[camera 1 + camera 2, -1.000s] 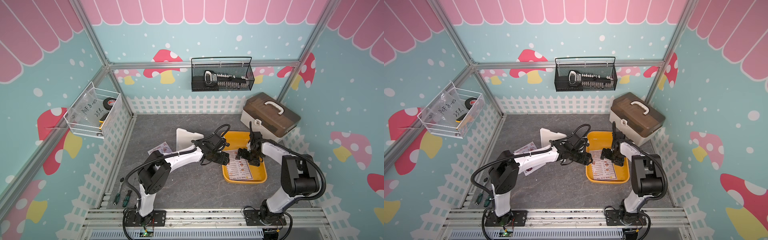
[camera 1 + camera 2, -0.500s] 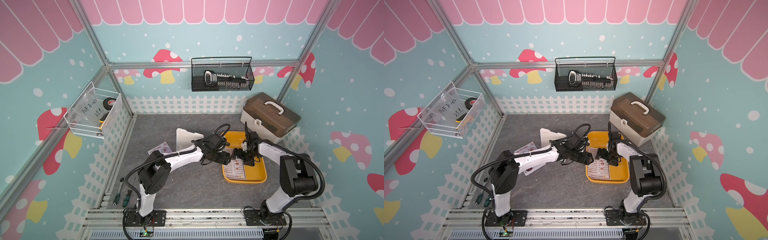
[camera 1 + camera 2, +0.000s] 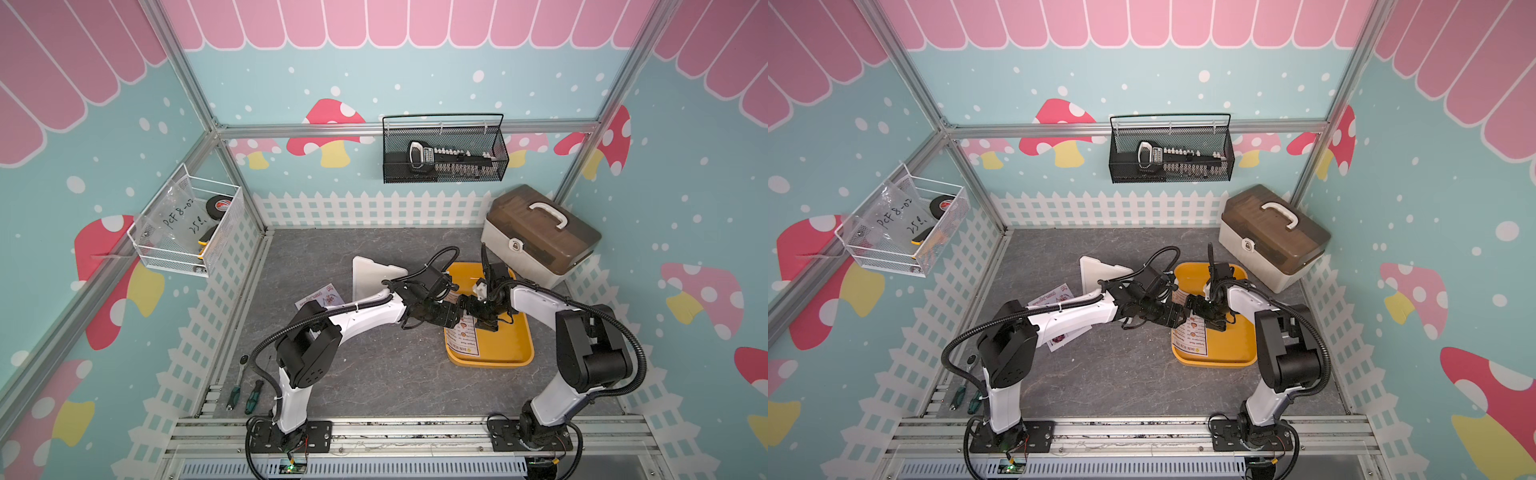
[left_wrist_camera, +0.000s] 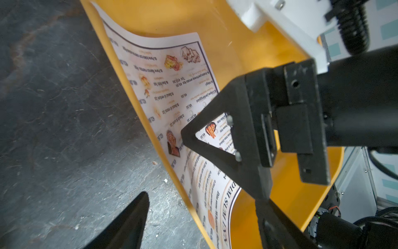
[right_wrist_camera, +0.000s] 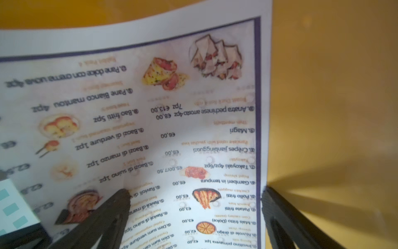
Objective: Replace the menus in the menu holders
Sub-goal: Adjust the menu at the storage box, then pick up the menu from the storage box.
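The "DIM SUM INN" menu (image 3: 466, 337) (image 4: 172, 90) lies in the yellow tray (image 3: 511, 345), curled up against its left wall. My left gripper (image 4: 202, 197) (image 3: 456, 312) is open, straddling that wall and the menu's edge: one finger above the floor, one above the tray. My right gripper (image 5: 195, 190) (image 3: 473, 309) is open over the menu (image 5: 163, 112), one finger on the paper and one at its edge. The red-headed menu (image 3: 320, 297) lies on the floor, partly under my left arm. The white menu holder (image 3: 374, 276) (image 3: 1100, 272) stands behind it.
A brown-lidded toolbox (image 3: 540, 237) sits just behind the tray. Screwdrivers (image 3: 245, 395) lie at the front left by the fence. A black wire basket (image 3: 442, 153) and a white wire basket (image 3: 187, 226) hang on the walls. The two grippers nearly touch.
My right gripper has moved left across the tray toward the left gripper, pushing the menu against the tray's left wall, where it curls up. The left gripper has stayed put.
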Action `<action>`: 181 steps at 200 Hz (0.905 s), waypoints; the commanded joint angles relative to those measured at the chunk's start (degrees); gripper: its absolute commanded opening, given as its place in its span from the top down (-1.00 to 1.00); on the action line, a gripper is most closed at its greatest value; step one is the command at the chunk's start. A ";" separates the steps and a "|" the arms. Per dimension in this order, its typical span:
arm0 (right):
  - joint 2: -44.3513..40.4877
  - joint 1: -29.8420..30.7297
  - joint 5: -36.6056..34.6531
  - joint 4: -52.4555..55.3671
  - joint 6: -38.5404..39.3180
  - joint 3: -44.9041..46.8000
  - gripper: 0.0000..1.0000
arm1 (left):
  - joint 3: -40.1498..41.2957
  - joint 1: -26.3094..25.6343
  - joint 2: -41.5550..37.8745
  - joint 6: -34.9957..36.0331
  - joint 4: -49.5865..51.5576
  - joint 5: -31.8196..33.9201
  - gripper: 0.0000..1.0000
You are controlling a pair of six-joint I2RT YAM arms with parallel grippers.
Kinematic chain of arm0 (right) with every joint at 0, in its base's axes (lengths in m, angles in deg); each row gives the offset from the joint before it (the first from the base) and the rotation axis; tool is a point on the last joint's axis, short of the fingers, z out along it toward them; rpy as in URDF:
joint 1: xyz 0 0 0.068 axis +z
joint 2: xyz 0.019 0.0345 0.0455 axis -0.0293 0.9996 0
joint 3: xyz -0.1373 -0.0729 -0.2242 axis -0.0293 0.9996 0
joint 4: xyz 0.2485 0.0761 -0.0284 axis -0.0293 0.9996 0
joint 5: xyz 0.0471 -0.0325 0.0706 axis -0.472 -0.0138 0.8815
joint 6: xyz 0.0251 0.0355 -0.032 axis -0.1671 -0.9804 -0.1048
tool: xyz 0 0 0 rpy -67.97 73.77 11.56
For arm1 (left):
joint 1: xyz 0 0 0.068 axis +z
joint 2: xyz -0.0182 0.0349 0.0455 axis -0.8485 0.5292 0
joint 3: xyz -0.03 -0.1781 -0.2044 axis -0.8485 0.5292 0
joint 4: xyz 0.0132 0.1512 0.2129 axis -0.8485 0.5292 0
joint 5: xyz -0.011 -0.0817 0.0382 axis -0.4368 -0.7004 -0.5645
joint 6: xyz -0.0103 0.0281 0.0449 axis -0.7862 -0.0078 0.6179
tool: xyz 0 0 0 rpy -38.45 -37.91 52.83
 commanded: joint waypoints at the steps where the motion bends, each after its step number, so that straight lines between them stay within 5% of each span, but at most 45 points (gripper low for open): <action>1: 2.61 0.61 0.17 1.26 -1.18 1.47 -0.97 | -0.41 0.69 0.28 -1.13 -0.34 2.09 -0.46; 74: 1.10 0.58 1.58 -0.03 -2.15 2.18 -0.97 | -2.12 0.74 2.81 -1.92 -0.03 2.91 0.14; 152: -1.43 0.58 3.86 -0.51 -2.88 2.22 -0.97 | -2.88 0.99 2.90 -2.53 0.15 2.74 0.27; 181: -2.17 0.57 3.96 -0.53 -2.99 2.17 -0.97 | -2.97 1.00 2.66 -2.54 0.17 2.65 0.46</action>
